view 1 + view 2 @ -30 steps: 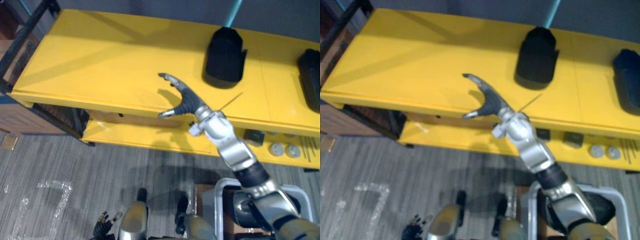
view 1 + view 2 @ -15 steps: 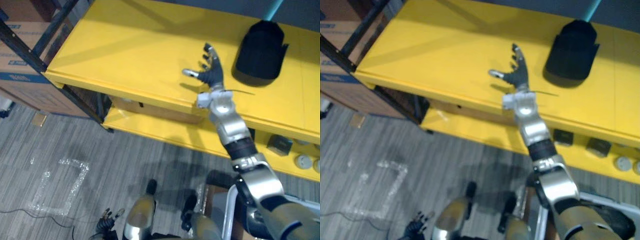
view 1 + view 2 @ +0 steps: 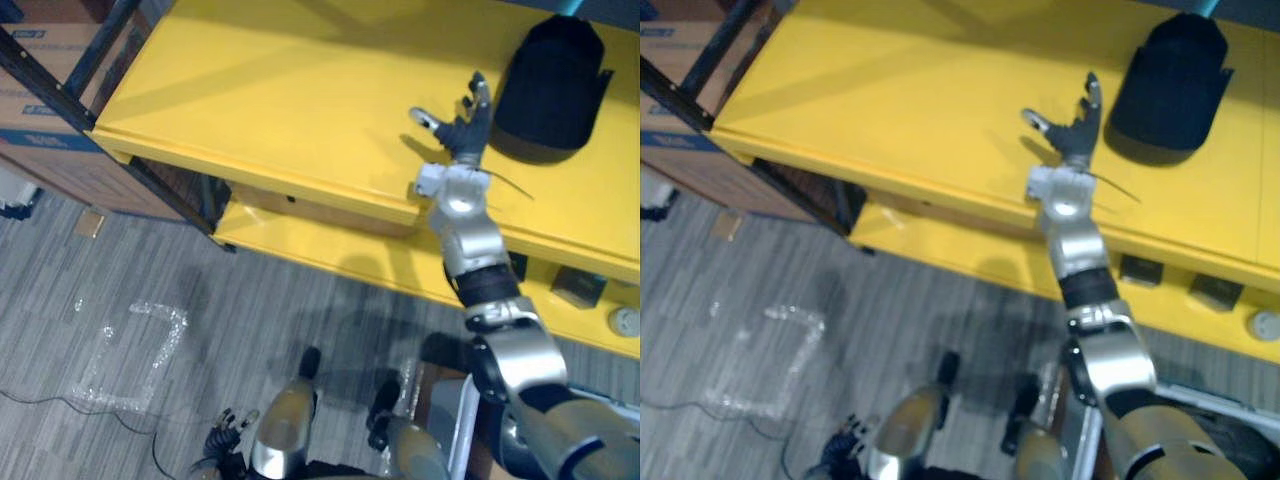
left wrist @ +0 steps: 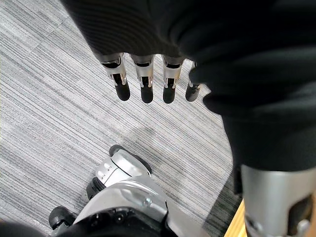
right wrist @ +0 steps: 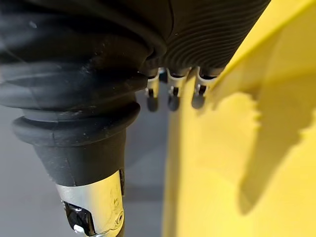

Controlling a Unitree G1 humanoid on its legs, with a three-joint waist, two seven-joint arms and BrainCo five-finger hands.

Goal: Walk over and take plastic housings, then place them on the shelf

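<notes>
I am reaching my right hand [image 3: 460,125] out over the top board of the yellow shelf [image 3: 280,90]. Its fingers are spreading straight and relaxed, the thumb is pointing toward 10 o'clock, and it is grasping nothing. The black housing [image 3: 552,70] is standing on the same board at about 2 o'clock from this hand. It is near the fingertips but apart from them.

My left hand [image 4: 143,79] is hanging low over the grey floor [image 3: 150,260]. Its fingers are hanging straight down and it is also holding nothing.

On the lower board [image 3: 330,262], at about 4 o'clock from my right hand, a small dark block [image 3: 578,287] and a round pale piece [image 3: 624,321] are lying near each other. A cardboard box [image 3: 40,120] is sitting behind the dark frame at 9 o'clock of the shelf. Pale tape marks [image 3: 130,355] are making a rough square on the floor at 7 o'clock.
</notes>
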